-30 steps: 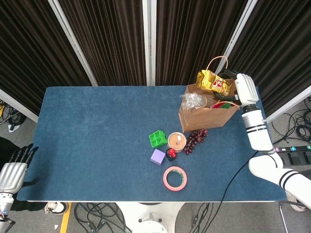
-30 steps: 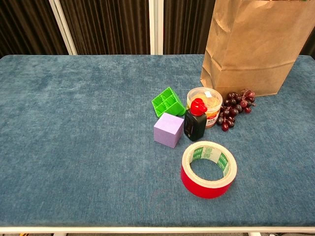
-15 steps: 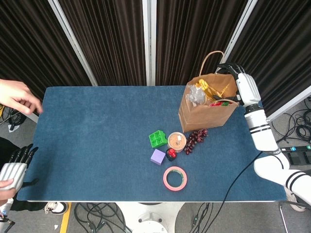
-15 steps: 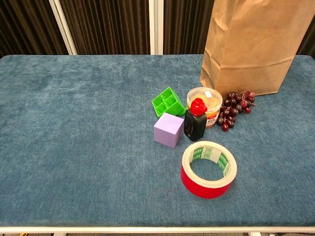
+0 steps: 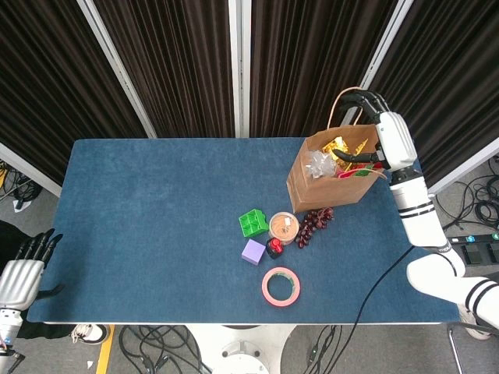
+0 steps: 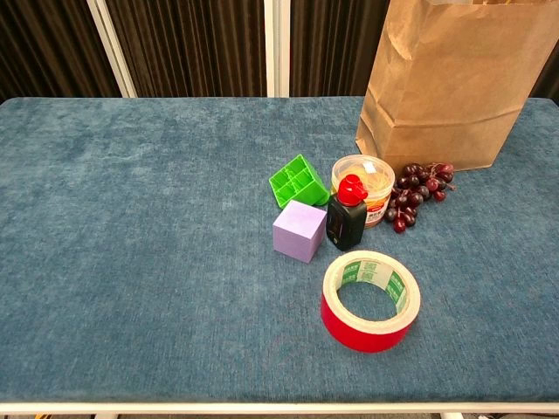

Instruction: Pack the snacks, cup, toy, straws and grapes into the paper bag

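Your worktop is covered in a deep blue, napped cloth, set before black pleated curtains divided by pale upright posts, with cables trailing on the floor at both sides. The brown paper bag stands open at the far right of the worktop; a gold snack packet, a clear crinkled wrapper and something red show inside its mouth. Your right hand is up at the bag's far right rim, its dark fingers curled over by the handle loop; you cannot tell from here whether they hold anything. Your left hand sits off the worktop's near left corner, fingers spread and holding nothing. The grapes lie on the cloth just in front of the bag, touching a round tub. Clustered beside it are a small black bottle with a red cap, a green block and a purple cube, with a red tape roll nearer you.
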Controlling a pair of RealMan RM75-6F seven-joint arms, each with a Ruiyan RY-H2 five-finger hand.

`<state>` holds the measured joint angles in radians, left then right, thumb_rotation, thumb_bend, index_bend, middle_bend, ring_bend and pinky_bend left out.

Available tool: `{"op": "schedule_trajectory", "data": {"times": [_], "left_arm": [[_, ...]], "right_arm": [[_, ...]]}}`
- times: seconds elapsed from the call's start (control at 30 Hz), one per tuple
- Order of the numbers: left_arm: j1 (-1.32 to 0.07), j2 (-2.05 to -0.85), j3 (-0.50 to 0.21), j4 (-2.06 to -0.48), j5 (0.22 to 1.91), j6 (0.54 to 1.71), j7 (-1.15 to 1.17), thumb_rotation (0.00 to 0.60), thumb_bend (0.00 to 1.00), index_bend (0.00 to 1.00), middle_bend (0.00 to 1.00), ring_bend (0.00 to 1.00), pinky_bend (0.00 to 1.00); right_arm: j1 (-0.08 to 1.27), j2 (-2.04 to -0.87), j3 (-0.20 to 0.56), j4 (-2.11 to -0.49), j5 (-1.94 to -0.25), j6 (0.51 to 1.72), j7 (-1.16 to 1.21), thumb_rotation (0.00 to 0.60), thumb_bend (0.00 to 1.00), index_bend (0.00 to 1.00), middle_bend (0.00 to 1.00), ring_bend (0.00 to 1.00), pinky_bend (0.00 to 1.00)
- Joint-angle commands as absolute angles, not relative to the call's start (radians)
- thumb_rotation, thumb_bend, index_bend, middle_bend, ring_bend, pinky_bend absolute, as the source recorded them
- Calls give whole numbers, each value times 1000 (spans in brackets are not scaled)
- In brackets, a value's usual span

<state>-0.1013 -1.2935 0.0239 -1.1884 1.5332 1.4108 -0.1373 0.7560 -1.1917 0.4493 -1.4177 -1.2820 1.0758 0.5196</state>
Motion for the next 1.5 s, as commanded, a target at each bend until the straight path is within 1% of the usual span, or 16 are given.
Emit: {"op": "schedule_trajectory", "data": {"times": [0.03, 0.2, 0.3, 0.4, 0.43, 0.57, 0.73, 0.83, 1.1, 1.2, 1.3, 1.4, 1.5], "left_arm": [[-100, -1290, 23, -1197, 1533, 1415, -133, 600, 57, 70, 39, 0, 115], [-100, -1286, 22, -1209, 1534, 1419, -125, 600, 57, 70, 39, 0, 115], [-100, -1286, 23, -1214, 1535, 1419, -121, 600, 57, 70, 39, 0, 115], [-99, -1286, 24, -1219, 1535, 1419, -117, 600, 56, 70, 39, 0, 115], [-98, -1286, 26, -1219, 1535, 1419, -115, 600, 57, 70, 39, 0, 115], [-97, -1285, 26, -1221, 1534, 1419, -114, 600, 57, 70, 39, 0, 115], [-94, -1287, 26, -1216, 1530, 1418, -117, 600, 56, 70, 39, 0, 115], [-93, -1291, 27, -1209, 1529, 1415, -123, 600, 57, 70, 39, 0, 115], [-90, -1303, 29, -1186, 1527, 1414, -137, 600, 57, 70, 39, 0, 115], [-88, -1302, 27, -1181, 1525, 1416, -143, 600, 56, 70, 39, 0, 115], [-85, -1301, 26, -1176, 1521, 1419, -148, 600, 56, 70, 39, 0, 115], [-81, -1300, 25, -1171, 1519, 1421, -153, 600, 57, 70, 39, 0, 115], [-79, -1301, 26, -1164, 1518, 1420, -158, 600, 57, 70, 39, 0, 115]], "right_arm": [[753, -1139, 474, -1546, -1325, 1130, 479, 600, 0, 214, 320, 129, 114], [742, -1089, 471, -1719, -1396, 1184, 406, 600, 0, 228, 326, 134, 122], [733, -1072, 444, -1806, -1459, 1207, 345, 600, 0, 234, 330, 138, 126], [722, -1063, 395, -1860, -1529, 1210, 287, 600, 0, 244, 334, 148, 135], [718, -1059, 368, -1872, -1553, 1199, 264, 600, 0, 253, 337, 158, 143], [710, -1025, 263, -1888, -1605, 1101, 173, 600, 0, 282, 337, 182, 176], [697, -1001, 157, -1847, -1635, 998, 20, 600, 8, 302, 341, 193, 189], [685, -996, 115, -1824, -1610, 947, -67, 600, 12, 303, 341, 194, 193], [662, -1064, 53, -1697, -1549, 885, -163, 600, 16, 305, 340, 199, 204], [662, -1108, 42, -1625, -1538, 873, -176, 600, 14, 309, 327, 175, 194], [664, -1155, 36, -1551, -1518, 857, -181, 600, 13, 267, 264, 118, 136], [666, -1194, 27, -1488, -1497, 831, -186, 600, 13, 176, 189, 62, 93], [665, -1235, 18, -1431, -1488, 821, -177, 600, 15, 155, 175, 50, 81]]}}
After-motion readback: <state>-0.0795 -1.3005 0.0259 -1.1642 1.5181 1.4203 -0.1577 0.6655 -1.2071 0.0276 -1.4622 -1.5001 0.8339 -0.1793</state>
